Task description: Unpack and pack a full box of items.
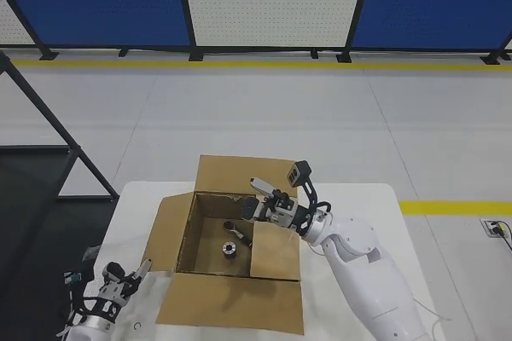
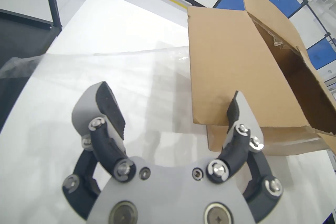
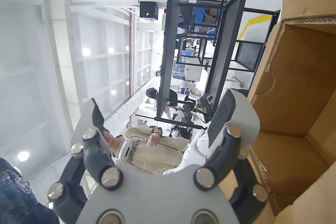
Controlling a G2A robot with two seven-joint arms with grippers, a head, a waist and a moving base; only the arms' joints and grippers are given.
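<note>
**Box open on the table, both tools spread**

The box [image 1: 230, 303] [image 2: 223, 64] [image 3: 296, 78] stands near the middle of the white table [image 1: 367, 200] [image 2: 105, 33] with three flaps folded outward and the 3 o'clock flap folded in over the opening. On its floor lie two small things. A metal ring [image 1: 229, 249] sits near the centre, and a small wrench lies just beside it at 1 o'clock.

The right tool [image 1: 251, 199] [image 3: 161, 100] hangs over the box's 1 o'clock corner, turned on its side. Its fingers [image 3: 223, 114] are spread wide with nothing between them. In the right wrist view the box's inner wall and a torn flap edge run alongside one finger.

The left tool [image 1: 128, 271] [image 2: 170, 93] is low over the table at 8 o'clock from the box, off the corner of the 9 o'clock flap. Its fingers [image 2: 110, 107] are also spread and hold nothing. In the left wrist view one fingertip overlaps that flap's lower edge, and I cannot tell whether it touches the cardboard.

A clear film [image 2: 99, 64] lies flat on the table at 9 o'clock from the box, reaching from the table's edge up to the flap.
</note>
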